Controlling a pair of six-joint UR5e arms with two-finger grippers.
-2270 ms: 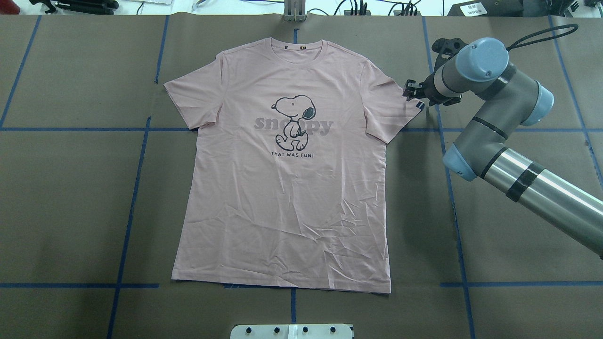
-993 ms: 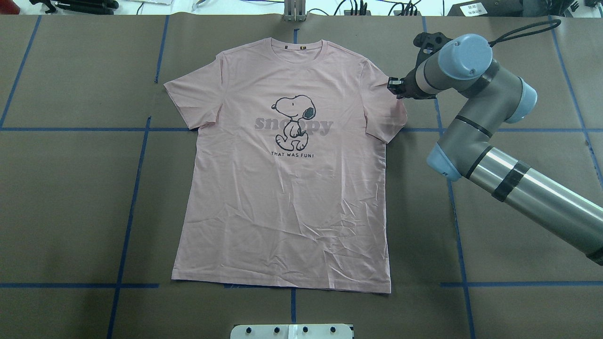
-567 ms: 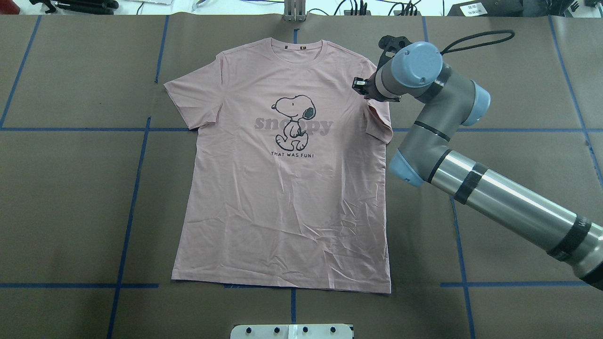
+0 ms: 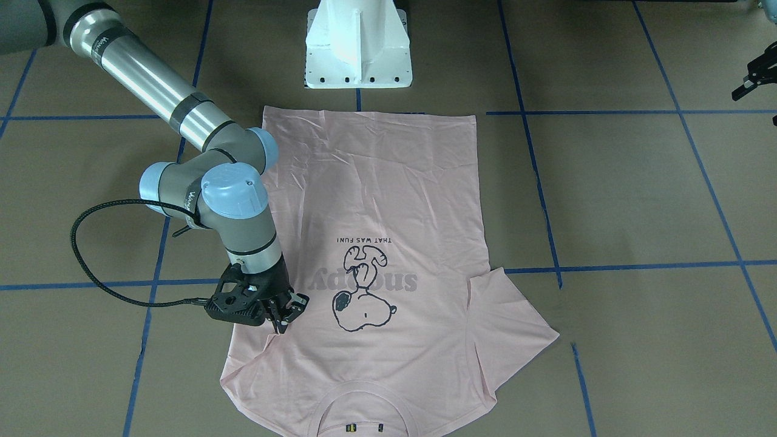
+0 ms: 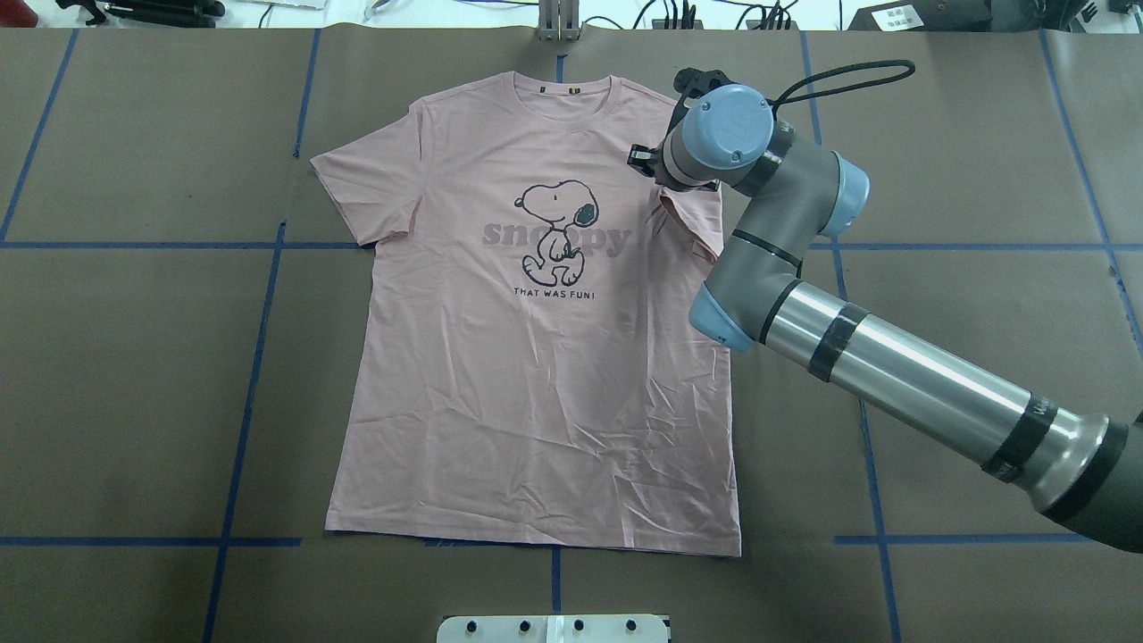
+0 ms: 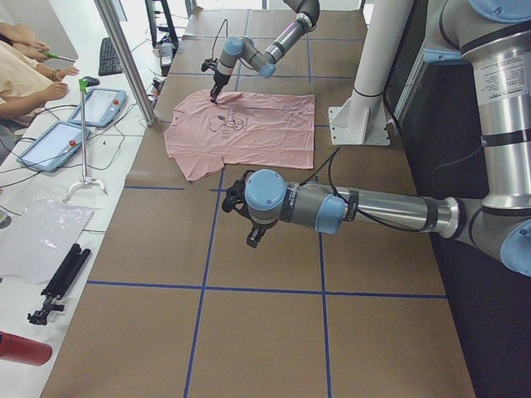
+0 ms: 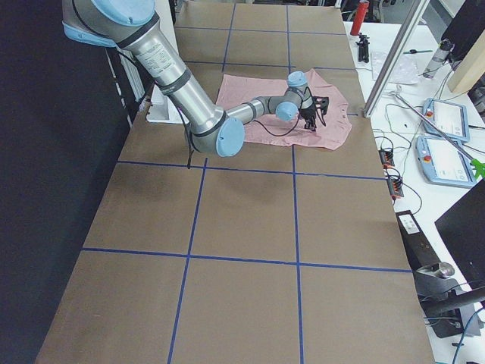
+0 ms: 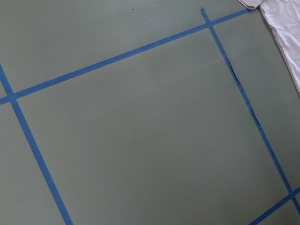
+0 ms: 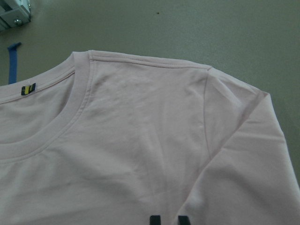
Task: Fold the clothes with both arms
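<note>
pink t-shirt [image 5: 536,375] lies flat, print up, on the table [image 5: 134,357]. our right gripper [image 5: 641,159] is closed on its sleeve [image 5: 695,225], above the chest. we should carry the sleeve low, lay its edge straight, then let go. the left gripper [image 4: 753,82] hangs aside; it is open.

Pink T-shirt [image 5: 536,375] lies flat, one sleeve [image 5: 695,223] folded inward.

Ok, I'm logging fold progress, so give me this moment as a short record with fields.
garment: pale pink short-sleeved T-shirt, flat, print up
sleeve on robot's right: pulled inward onto the body
other sleeve: spread flat
right pincer: shut on that right-side sleeve
left pincer: above bare brown paper-covered table, off the shirt; open
</note>
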